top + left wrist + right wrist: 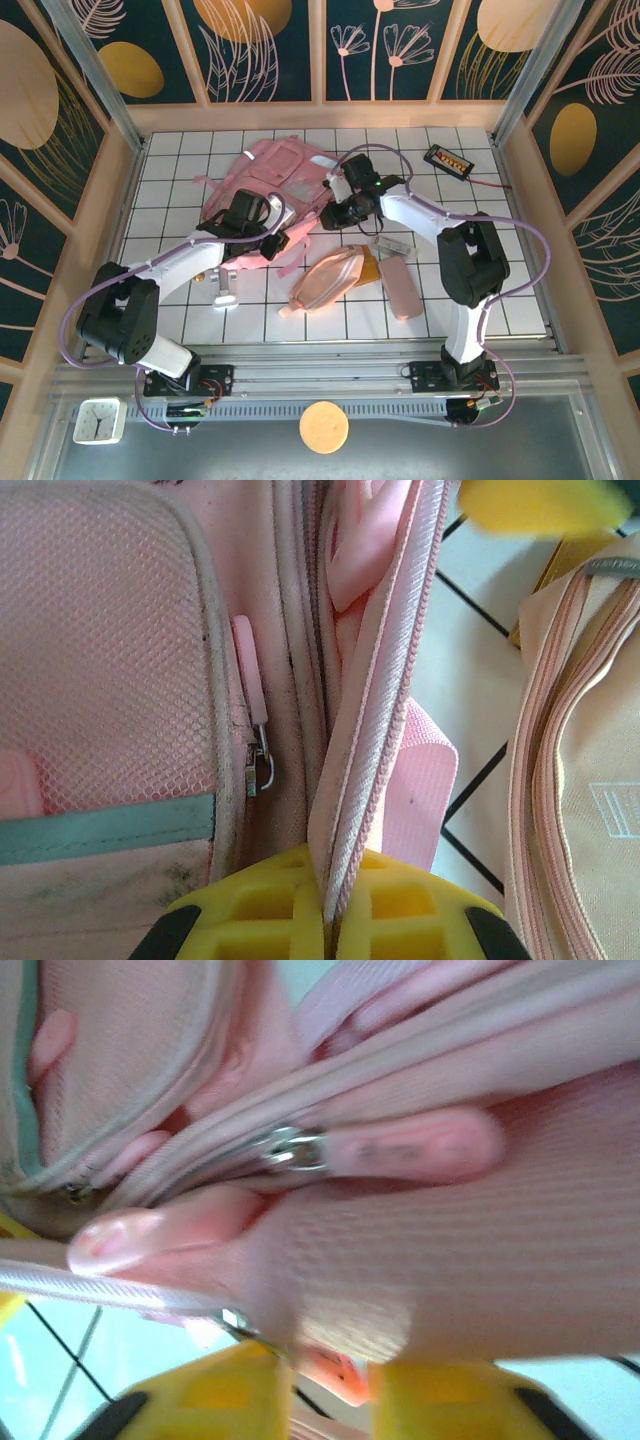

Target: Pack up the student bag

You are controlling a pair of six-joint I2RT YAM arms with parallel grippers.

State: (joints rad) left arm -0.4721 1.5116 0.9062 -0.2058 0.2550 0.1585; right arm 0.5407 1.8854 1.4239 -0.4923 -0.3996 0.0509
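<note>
Subject: student bag [270,175], pink, lying slumped on the white tiled table [180,310].
Left gripper: left gripper [268,240] sits at the bag's near edge, on its left side.
Left gripper state: in the left wrist view the yellow fingertips [250,915] are pressed together on the bag's pink zip-edged flap [375,710], which rises from between them.
Beside left grip: a metal zip slider [260,770] with a pink pull tab lies just beside the held flap. A mesh pocket [100,650] is further over.
Right gripper: right gripper [335,212] sits at the bag's near edge, on its right side.
Right gripper state: in the right wrist view the yellow fingers [220,1390] stand apart with pink material in the gap. It is not clamped.
Right wrist detail: bag fabric bulges directly over the fingers, and a zip slider [295,1150] with a pink tab lies above them.
Pouch: peach pouch [328,280] lies near the bag's near edge, between the arms.
Case: slim pink case [403,288] lies just beyond the pouch, on the side away from the bag.
</note>
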